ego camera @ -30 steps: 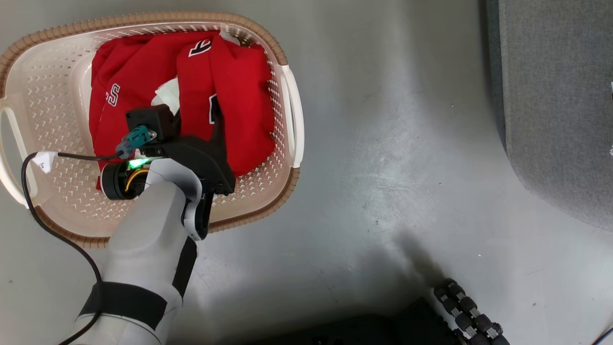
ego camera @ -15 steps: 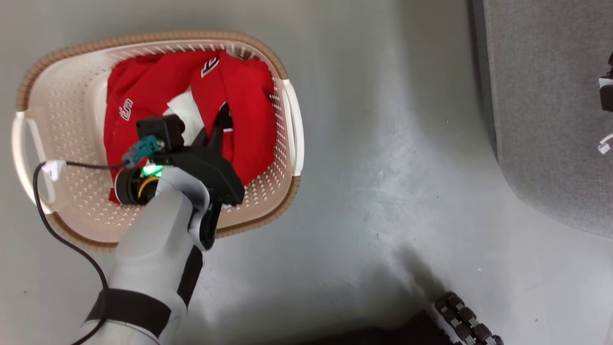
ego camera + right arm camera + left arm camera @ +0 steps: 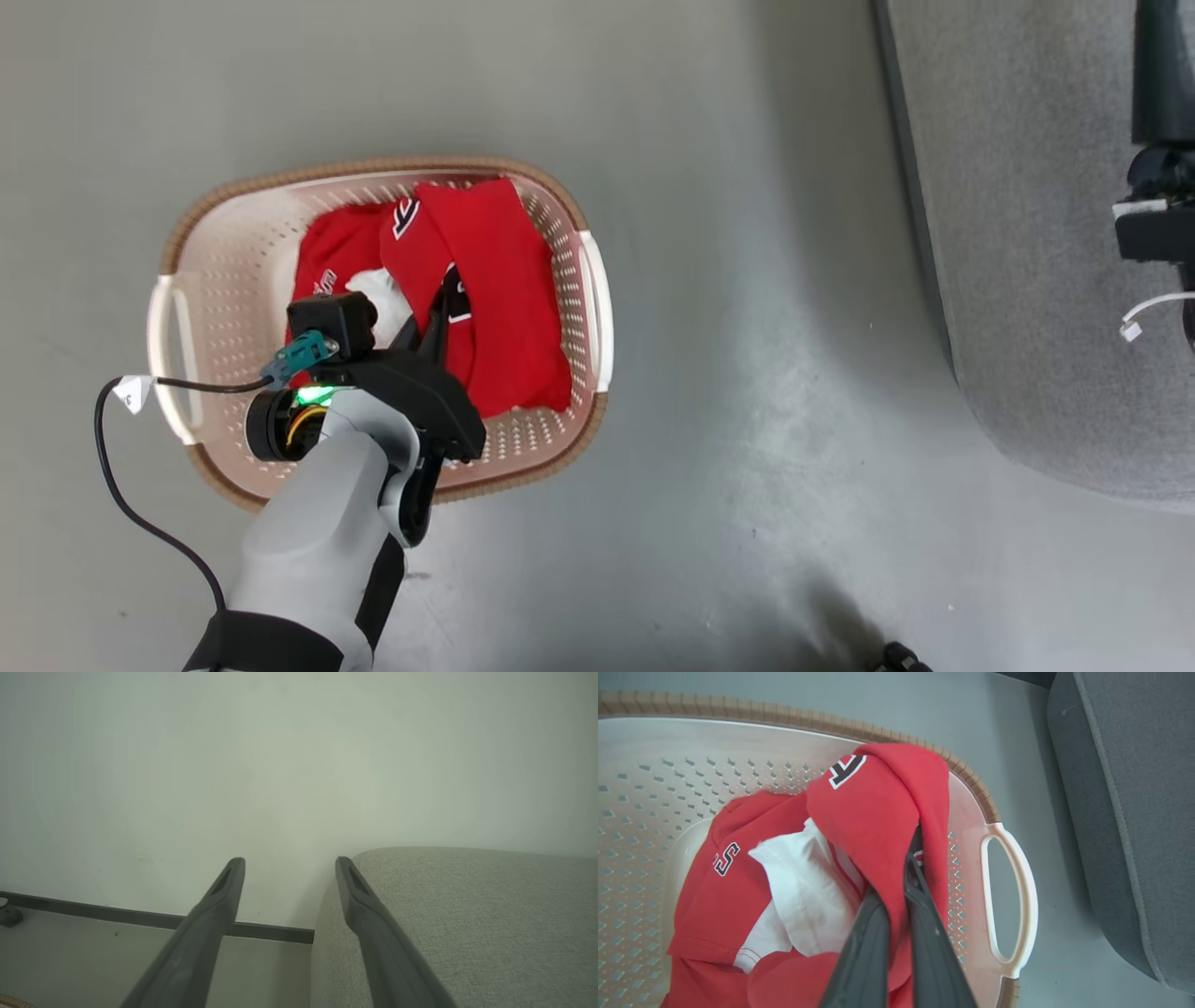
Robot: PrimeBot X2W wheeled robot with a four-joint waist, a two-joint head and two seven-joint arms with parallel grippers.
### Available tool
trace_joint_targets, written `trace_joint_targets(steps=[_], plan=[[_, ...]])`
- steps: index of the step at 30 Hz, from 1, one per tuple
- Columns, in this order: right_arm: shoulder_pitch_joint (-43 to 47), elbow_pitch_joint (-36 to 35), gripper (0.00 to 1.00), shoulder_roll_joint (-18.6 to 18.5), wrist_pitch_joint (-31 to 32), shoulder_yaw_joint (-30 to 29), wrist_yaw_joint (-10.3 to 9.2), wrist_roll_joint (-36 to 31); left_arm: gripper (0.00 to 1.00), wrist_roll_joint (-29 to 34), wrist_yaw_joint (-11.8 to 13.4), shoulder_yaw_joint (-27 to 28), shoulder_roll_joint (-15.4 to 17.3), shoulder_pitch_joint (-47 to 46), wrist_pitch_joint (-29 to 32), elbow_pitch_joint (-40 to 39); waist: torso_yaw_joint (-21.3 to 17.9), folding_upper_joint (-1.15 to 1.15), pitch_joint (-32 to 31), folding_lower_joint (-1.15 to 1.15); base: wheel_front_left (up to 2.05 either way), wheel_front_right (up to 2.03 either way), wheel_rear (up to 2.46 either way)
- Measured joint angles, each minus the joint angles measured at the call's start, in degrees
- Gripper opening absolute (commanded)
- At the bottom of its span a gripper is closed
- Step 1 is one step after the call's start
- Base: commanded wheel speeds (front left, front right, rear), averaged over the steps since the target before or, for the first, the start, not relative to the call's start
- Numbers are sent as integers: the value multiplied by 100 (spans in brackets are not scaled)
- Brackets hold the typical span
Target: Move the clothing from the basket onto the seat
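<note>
A smooth grey floor carried the basket at nine o'clock in the head view, with the seat at three o'clock. The clothing sat in the basket, and the left jaws pinched a red fold of it. The right jaws stood spread before a pale wall and dark skirting.

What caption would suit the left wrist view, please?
Left gripper shut on red clothing in the basket; grey seat nearby.

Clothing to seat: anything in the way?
Nothing visible on the floor between them. The clothing, pinched in the left gripper, must only clear the wall and handle of the basket on the side facing the seat.
</note>
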Motion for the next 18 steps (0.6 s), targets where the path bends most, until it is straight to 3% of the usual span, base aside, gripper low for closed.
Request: trace_joint_targets(steps=[18], plan=[[565, 844, 100, 178, 0, 238, 0, 44, 0, -160, 62, 80, -8, 806, -30, -361, 446, -1, -1494, -1, 0, 0, 0]])
